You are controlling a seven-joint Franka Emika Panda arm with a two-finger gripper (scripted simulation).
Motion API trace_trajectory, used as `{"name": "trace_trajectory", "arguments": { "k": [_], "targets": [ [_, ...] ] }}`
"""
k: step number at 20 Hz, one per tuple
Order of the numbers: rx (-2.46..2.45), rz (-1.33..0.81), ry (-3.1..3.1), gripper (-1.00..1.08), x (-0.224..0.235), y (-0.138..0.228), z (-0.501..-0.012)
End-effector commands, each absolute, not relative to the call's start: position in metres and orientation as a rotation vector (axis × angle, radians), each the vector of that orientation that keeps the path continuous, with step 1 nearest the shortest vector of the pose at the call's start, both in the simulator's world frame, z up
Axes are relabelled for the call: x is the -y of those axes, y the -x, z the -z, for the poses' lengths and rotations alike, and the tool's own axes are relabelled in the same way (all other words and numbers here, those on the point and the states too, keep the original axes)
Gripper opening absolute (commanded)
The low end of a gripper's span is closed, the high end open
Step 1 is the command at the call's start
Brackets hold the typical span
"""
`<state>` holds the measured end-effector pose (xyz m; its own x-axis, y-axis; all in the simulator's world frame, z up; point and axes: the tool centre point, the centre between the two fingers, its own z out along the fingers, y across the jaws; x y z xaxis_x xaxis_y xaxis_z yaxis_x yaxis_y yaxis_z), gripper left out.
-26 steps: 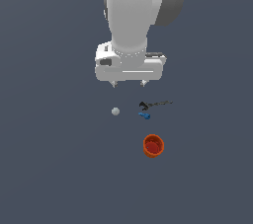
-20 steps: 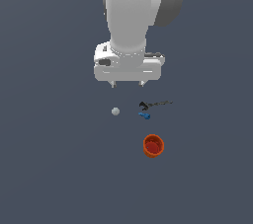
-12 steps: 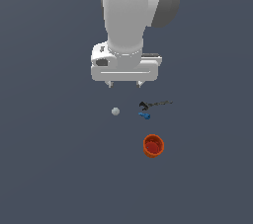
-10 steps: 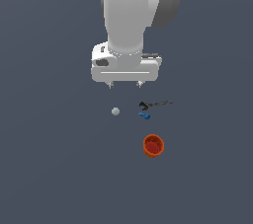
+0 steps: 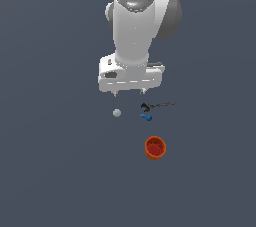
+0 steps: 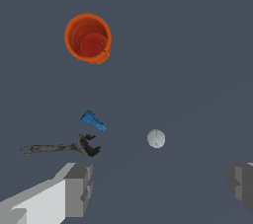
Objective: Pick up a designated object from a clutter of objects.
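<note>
**Hovering tool above four small items on a dark worktop**

Hanging above the dark grey worktop (image 5: 55,171), the white arm is seen with its tool (image 5: 129,92) pointed down, the two fingers spread wide with nothing between them; in the wrist view one grey finger (image 6: 79,183) and the other at the opposite edge stand far apart.

Taken from the exterior view's left to its right, a small pale grey ball (image 5: 117,113) is met first, lying alone just below the tool's left fingertip. Next comes the tiny bright-blue knobbly piece (image 5: 146,117), resting on the worktop under the tool's right side and untouched by it. Just beside it, on the far side, a thin dark wrench (image 5: 156,105) is laid flat, its head nearest the blue piece and its handle stretched toward the exterior view's right. Whether the two touch cannot be told. Nearer the camera and apart from these, an orange-red cup (image 5: 155,147) is seen, its mouth open.
</note>
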<state>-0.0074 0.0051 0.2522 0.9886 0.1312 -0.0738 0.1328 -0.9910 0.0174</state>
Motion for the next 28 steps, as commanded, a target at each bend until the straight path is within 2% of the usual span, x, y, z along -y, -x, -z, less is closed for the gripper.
{"name": "trace_trajectory", "arguments": {
  "k": [1, 17, 28],
  "targets": [
    [-0.282, 0.108, -3.103, 1.00, -0.010, 0.007, -0.238],
    [-1.014, 0.040, -2.954, 1.00, -0.065, 0.028, -0.110],
    [-1.303, 0.004, -2.856, 1.00, -0.089, 0.049, -0.065]
  ]
}}
